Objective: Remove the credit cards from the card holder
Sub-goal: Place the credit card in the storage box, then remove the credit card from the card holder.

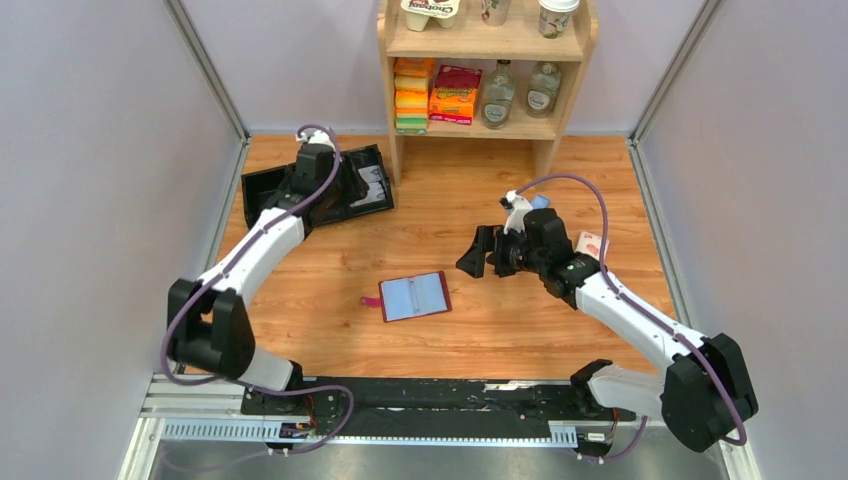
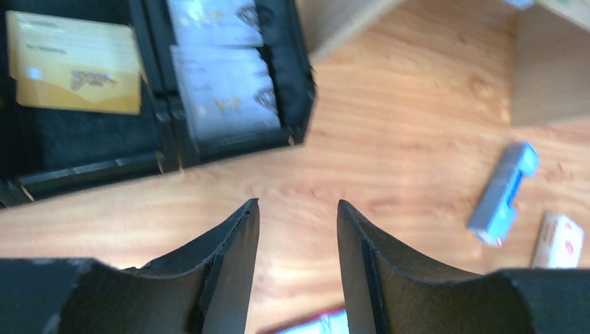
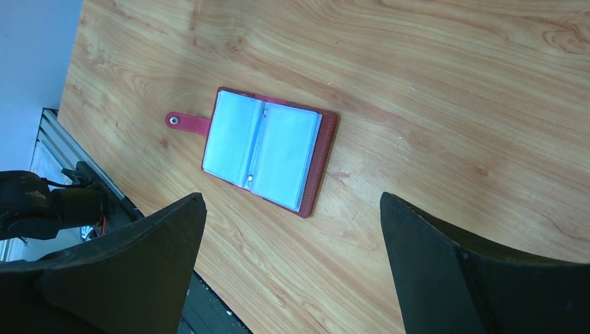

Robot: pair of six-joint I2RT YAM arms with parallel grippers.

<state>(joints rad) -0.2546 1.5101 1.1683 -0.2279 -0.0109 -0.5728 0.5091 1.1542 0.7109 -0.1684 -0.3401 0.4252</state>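
Note:
The maroon card holder lies open on the wooden table, snap tab to the left, its pale blue sleeves facing up; it is also in the right wrist view. Pale whitish credit cards lie in a black tray, with a yellow card beside them. My left gripper is open and empty, just off the tray's near edge. My right gripper is wide open and empty, above the table to the right of the holder.
The black tray sits at the back left. A wooden shelf with boxes and bottles stands at the back. A long blue box and a pink-white small box lie at the right, behind my right arm.

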